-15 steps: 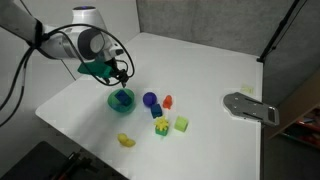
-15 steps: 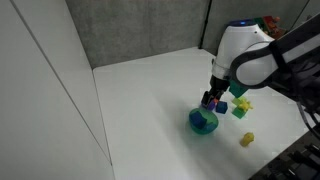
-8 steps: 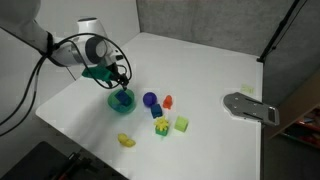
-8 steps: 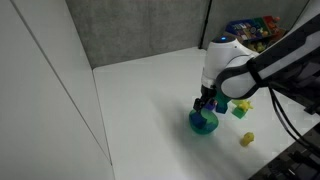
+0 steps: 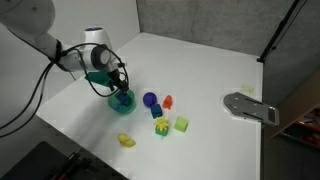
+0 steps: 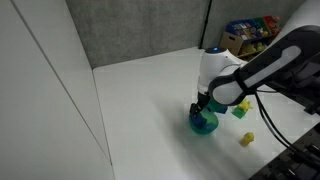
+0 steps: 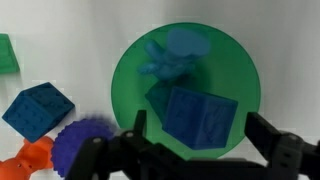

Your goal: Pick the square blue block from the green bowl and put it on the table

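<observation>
In the wrist view the green bowl (image 7: 130,80) fills the middle. Inside it lie the square blue block (image 7: 200,118) at the near side and a rounder blue piece (image 7: 178,50) at the far side. My gripper (image 7: 203,128) is open, directly above the bowl, with one finger (image 7: 140,125) on each side of the square block and a gap between each finger and the block. In both exterior views the gripper (image 5: 118,88) (image 6: 203,106) hangs low over the bowl (image 5: 121,103) (image 6: 204,125) on the white table (image 5: 200,70). The block is visible there.
Beside the bowl lie another blue cube (image 7: 38,108), a purple toothed piece (image 7: 82,145), an orange piece (image 7: 30,160) and a green block (image 7: 8,52). A yellow piece (image 5: 126,141) and a grey flat object (image 5: 250,107) also lie on the table.
The arm has come down and shifted slightly, bringing the open gripper lower over the bowl. The objects have not moved.
</observation>
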